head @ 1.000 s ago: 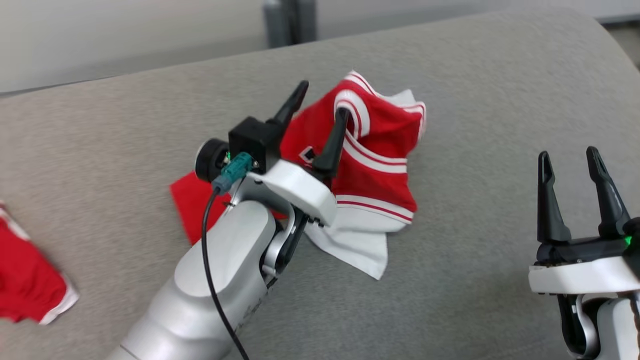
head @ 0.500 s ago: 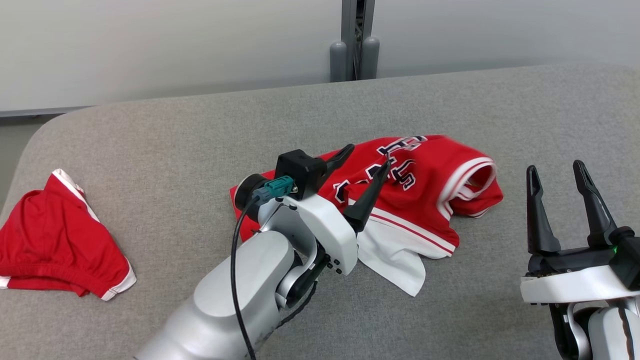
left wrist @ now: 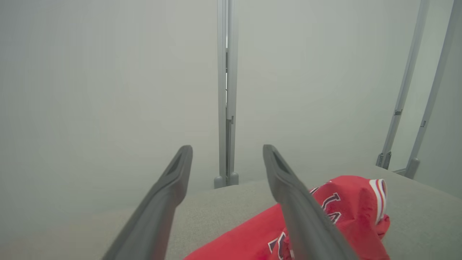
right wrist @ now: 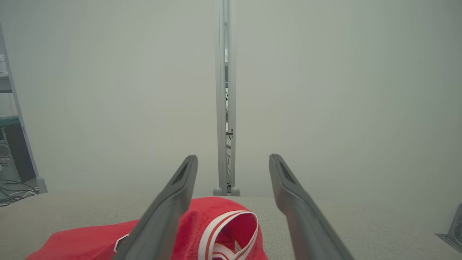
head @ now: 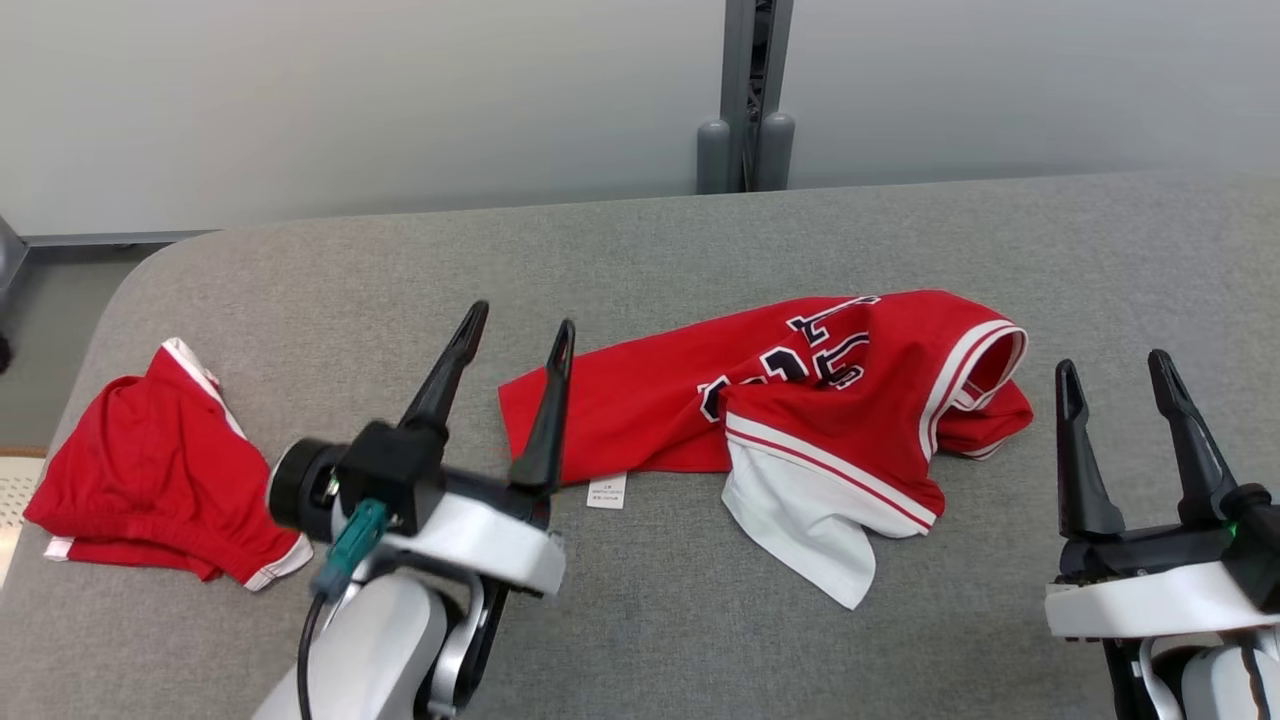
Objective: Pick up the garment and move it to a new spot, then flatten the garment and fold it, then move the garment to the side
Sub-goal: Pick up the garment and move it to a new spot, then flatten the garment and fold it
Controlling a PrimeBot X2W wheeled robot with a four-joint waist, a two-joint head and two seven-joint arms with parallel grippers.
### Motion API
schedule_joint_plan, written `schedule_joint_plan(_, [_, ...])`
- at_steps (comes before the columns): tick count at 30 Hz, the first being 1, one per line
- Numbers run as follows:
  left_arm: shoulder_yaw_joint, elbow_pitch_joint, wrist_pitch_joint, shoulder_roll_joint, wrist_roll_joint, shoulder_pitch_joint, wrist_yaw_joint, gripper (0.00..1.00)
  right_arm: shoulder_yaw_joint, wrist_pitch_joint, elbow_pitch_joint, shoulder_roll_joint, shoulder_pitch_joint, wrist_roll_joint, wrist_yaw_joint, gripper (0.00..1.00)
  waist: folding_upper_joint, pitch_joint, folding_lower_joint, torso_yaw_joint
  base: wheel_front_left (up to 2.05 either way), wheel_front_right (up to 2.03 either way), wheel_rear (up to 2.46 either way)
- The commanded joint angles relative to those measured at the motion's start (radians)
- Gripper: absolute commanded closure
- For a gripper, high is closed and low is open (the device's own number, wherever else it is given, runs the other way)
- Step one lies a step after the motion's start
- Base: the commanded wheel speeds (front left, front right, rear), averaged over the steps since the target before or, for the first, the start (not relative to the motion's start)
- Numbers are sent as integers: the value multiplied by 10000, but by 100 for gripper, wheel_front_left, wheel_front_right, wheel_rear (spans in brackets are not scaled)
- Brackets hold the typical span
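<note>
A crumpled red jersey (head: 800, 400) with white trim and dark lettering lies on the grey table (head: 640, 250), near its middle. A white part sticks out at its near edge, and a small label lies at its left hem. My left gripper (head: 518, 326) is open and empty, left of the jersey and lifted clear of it. The jersey (left wrist: 325, 220) shows low and right of these fingers in the left wrist view. My right gripper (head: 1112, 366) is open and empty, just right of the jersey's striped opening (right wrist: 227, 231).
A second red garment (head: 150, 480) with white trim lies bunched at the table's left edge. A grey post (head: 745, 100) stands against the pale wall behind the table. Bare grey surface runs along the front and back of the table.
The head camera has swung, so the whole scene shifted. My left gripper has drawn back left and off the jersey, which now lies spread wider on the table. The right gripper stays open.
</note>
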Motion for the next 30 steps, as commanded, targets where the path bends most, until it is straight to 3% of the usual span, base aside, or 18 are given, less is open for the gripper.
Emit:
schedule_joint_plan(1, [139, -115, -12, 71, 189, 152, 95, 0, 6, -48, 15, -55, 126, 68, -3, 0, 0, -6, 0, 39, 0, 0, 0])
schedule_joint_plan(6, [1636, -1211, -14, -319, 1436, 1922, 53, 0, 45, -49, 111, -60, 308, 64, -3, 0, 0, -55, 0, 215, 0, 0, 0])
schedule_joint_plan(11, [2769, -1656, -14, -845, 2504, 2962, -424, 0, 174, -49, 226, -61, 406, 158, -3, 0, 0, -115, 0, 292, 0, 0, 0])
schedule_joint_plan(17, [3773, -1742, -12, -1423, 3021, 3784, -994, 0, 255, -49, 428, -61, 546, 292, -3, 0, 0, -114, 0, 227, 0, 0, 0])
schedule_joint_plan(24, [4277, -1704, -13, -1575, 3198, 3793, -1372, 0, 363, -49, 459, -60, 510, 262, -3, 0, 0, -76, 0, 104, 0, 0, 0])
schedule_joint_plan(30, [4131, -1687, -13, -1583, 2881, 3755, -1378, 0, 538, 64, 907, -54, 621, 713, -3, 0, 0, 9, 0, 29, 0, 0, 0])
